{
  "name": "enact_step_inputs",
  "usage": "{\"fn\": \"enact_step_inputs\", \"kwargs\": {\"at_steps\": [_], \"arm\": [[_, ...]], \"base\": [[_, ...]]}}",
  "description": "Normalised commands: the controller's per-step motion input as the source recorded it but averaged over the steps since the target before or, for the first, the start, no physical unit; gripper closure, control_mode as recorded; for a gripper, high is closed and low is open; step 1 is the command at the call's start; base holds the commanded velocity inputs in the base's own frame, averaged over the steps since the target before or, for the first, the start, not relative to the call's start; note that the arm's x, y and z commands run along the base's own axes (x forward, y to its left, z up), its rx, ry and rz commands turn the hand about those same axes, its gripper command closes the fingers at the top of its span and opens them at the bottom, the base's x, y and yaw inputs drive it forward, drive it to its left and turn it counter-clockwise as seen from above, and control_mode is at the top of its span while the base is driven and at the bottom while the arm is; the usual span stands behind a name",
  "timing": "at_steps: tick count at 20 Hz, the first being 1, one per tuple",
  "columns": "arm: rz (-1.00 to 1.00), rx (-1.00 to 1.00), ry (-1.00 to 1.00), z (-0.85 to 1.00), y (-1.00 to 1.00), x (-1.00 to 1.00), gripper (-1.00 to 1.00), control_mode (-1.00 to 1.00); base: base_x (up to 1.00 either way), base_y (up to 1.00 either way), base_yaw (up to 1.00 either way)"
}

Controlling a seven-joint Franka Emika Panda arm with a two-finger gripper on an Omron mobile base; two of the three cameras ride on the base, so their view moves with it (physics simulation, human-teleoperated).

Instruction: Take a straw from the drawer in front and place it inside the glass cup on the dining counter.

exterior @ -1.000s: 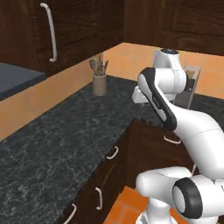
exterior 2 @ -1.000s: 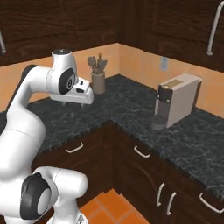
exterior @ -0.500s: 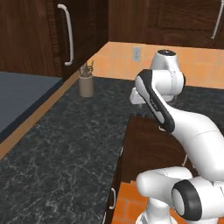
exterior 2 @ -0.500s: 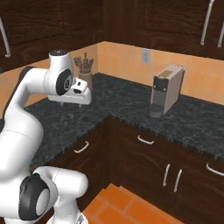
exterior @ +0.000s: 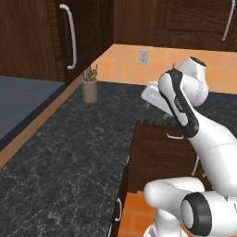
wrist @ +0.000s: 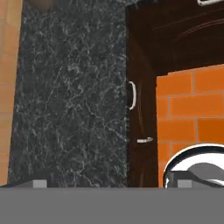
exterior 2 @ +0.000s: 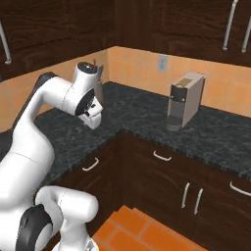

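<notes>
We see the pincer hanging above the inner corner of the black speckled table, its fingertips barely showing in the hand view, so we cannot tell how wide they stand. Below that table run dark drawer fronts with small curved silver handles (all shut, so any straw lies hidden). A coffee machine stands on the table well to the right of the corner, and a utensil pot sits near the orange tiled wall behind it.
</notes>
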Motion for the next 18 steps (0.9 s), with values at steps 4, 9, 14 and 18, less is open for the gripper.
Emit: {"fn": "enact_step_inputs", "kwargs": {"at_steps": [4,9,14,18], "arm": [[-0.09,0.50,-0.03,-0.69,-0.79,0.00,-1.00,-1.00],[0.02,0.45,-0.07,-0.97,-0.86,0.00,-1.00,-1.00],[0.15,0.34,-0.14,-1.00,-0.21,0.00,-1.00,-1.00],[0.22,0.20,-0.17,-0.98,0.03,0.17,-1.00,-1.00]], "base": [[0.00,0.00,0.00],[0.00,0.00,0.00],[0.00,0.00,0.00],[0.00,0.00,0.00]]}}
